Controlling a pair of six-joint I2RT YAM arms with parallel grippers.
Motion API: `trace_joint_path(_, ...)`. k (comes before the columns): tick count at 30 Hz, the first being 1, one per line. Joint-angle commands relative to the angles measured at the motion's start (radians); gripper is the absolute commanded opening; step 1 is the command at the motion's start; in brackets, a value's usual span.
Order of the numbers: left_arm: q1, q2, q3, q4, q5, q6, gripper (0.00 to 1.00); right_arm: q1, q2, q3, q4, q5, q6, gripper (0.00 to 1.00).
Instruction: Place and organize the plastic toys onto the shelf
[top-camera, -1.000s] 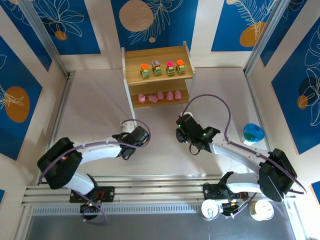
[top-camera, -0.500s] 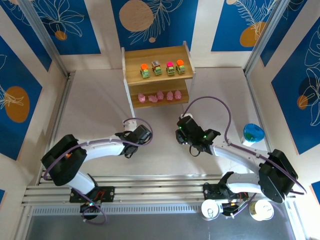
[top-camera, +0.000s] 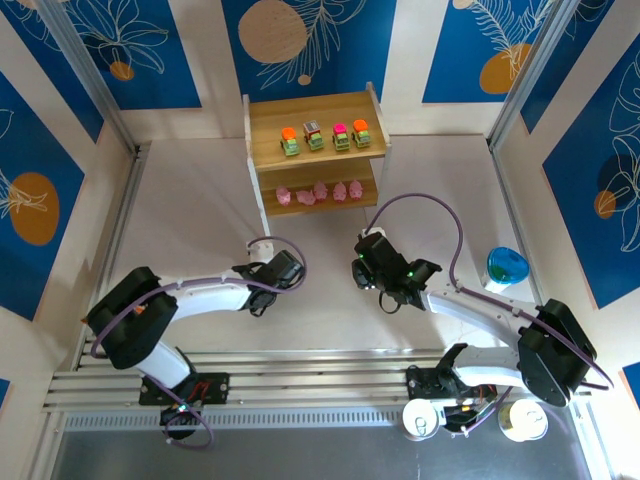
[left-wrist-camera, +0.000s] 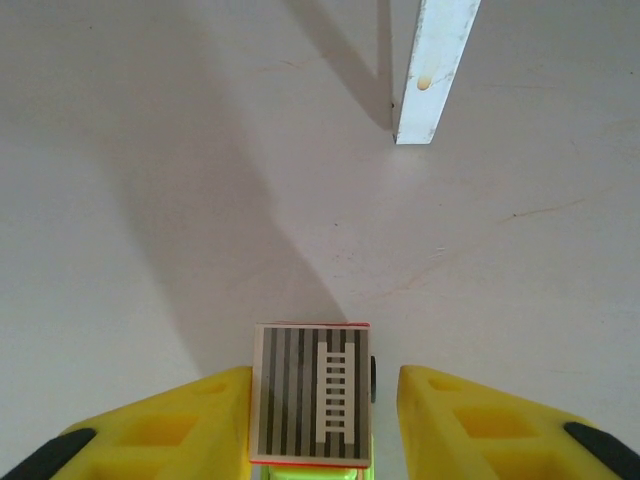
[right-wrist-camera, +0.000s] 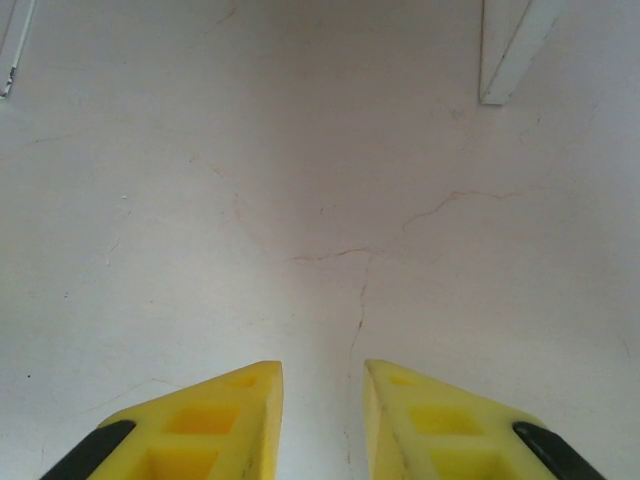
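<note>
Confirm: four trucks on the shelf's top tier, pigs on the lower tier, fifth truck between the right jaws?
Wrong side. The fifth truck sits between the left jaws, per the left wrist view; the right jaws frame bare table. Four trucks on the top tier, pigs on the lower: correct.

Top camera looks down from behind the arms over the whole counter (top-camera: 200, 200) and shelf (top-camera: 262, 120) — both wrist cameras skim that same counter closely, facing shelfward.

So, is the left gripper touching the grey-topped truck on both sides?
Apart on one side: the left wrist view shows a gap of table between the truck and the picture-right jaw.
</note>
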Motion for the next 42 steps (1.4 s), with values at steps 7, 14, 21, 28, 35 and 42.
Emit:
trace_joint_path(7,0.010,0.006,0.017,-0.017,-0.003,0.008,0.37,-0.005,-0.019,-0.011,0.013,-0.012,-0.004,0.25)
trace_joint_path(14,0.019,0.011,0.013,-0.014,0.000,0.012,0.36,-0.004,-0.018,-0.012,0.015,-0.012,-0.004,0.24)
trace_joint_path(21,0.031,0.009,-0.002,-0.002,0.006,0.013,0.33,-0.005,-0.015,-0.013,0.017,-0.012,-0.004,0.24)
trace_joint_path(28,0.042,0.017,-0.003,0.014,0.023,0.030,0.26,-0.005,-0.018,-0.014,0.017,-0.013,-0.004,0.24)
trace_joint_path(35,0.043,0.003,-0.003,0.024,0.041,0.055,0.23,-0.005,-0.016,-0.017,0.020,-0.011,-0.004,0.24)
trace_joint_path(42,0.042,-0.081,0.007,-0.030,0.048,0.077,0.23,-0.005,-0.013,-0.019,0.021,-0.007,-0.004,0.24)
